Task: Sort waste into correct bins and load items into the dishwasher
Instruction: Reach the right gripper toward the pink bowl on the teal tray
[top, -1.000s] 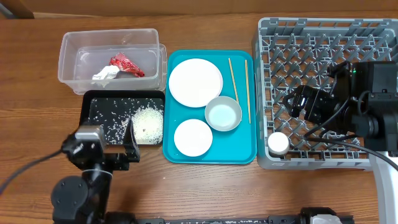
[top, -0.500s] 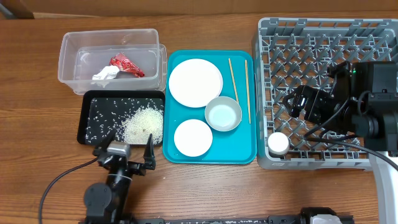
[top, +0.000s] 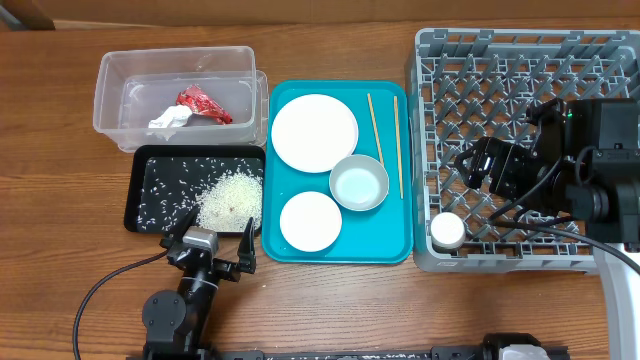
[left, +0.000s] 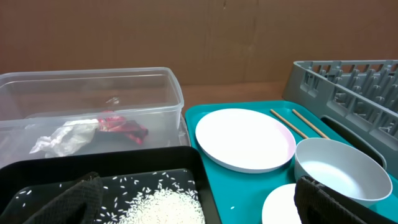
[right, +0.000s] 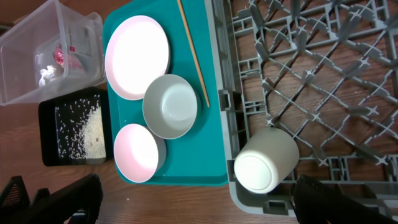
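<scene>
Judging by the layout, waste step probably finished, dish loading in hand and barely begun.

Far left, 1 clear plastic tub (top: 108, 100), holding 1 red wrapper (top: 203, 104) and 1 white tissue (top: 168, 120), touching each other. Just in front, 1 black tray (top: 140, 190), with rice (top: 228, 196) in one heap plus scattered grains, too many to count.

Left gripper (top: 216, 245) well above the black tray's near edge, fingers spread wide, nothing between.

Middle, 1 teal serving tray (top: 390, 240), carrying 1 large plate (top: 314, 133), 1 bowl (top: 359, 184), 1 small plate (top: 310, 221) and 2 chopsticks (top: 398, 145) side by side along its right side.

Right, 1 grey dish rack (top: 440, 60), with 1 small cup (top: 447, 231) in the near-left corner and otherwise no dishes seen.

Right gripper (right: 196, 186) above the rack, fingers apart, empty.

Next, likely: reach to the teal tray, pinch a dish by its rim (bowl easiest, flat plates harder), carry across, stand between pegs. Five items left to load by this count.
</scene>
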